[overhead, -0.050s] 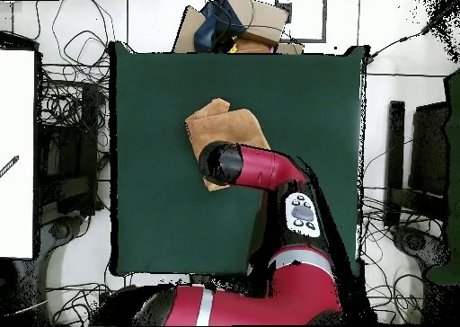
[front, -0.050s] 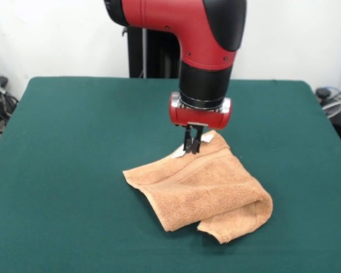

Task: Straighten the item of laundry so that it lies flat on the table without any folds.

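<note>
On the table (front, -0.050s: 74,142), folded towel (front, -0.050s: 210,190), gripper (front, -0.050s: 192,149) closed above it, hidden by the arm overhead

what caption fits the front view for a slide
Sawyer's gripper fingers closed above a folded tan hand towel on the green table.

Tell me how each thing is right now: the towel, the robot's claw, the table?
Towel: folded over on itself, rumpled, not flat; small white tag showing at its far edge.
Claw: pointing straight down, tips together above the towel, holding nothing.
Table: green top, towel lying near the middle.
</note>
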Motion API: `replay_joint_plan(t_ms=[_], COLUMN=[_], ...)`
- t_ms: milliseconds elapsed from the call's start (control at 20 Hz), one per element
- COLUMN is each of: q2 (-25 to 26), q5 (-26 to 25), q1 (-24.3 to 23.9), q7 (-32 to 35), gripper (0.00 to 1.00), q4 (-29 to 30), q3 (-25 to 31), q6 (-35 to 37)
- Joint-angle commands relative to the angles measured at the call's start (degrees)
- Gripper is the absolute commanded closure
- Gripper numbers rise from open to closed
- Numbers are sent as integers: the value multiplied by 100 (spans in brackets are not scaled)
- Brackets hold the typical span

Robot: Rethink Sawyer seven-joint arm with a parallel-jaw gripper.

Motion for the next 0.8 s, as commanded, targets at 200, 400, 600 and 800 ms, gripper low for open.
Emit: replay_joint_plan(t_ms=[200, 400, 600, 800], q2=[259, 360, 450, 444], q5=[57, 50, 26, 2], q1=[-283, -307, -304, -290], q7=[381, 392, 428, 543], gripper=[100, 100, 100, 100], q4=[-714, -873, -1002, -895], q3=[339, 341, 328, 264], q6=[675, 789, 860, 765])
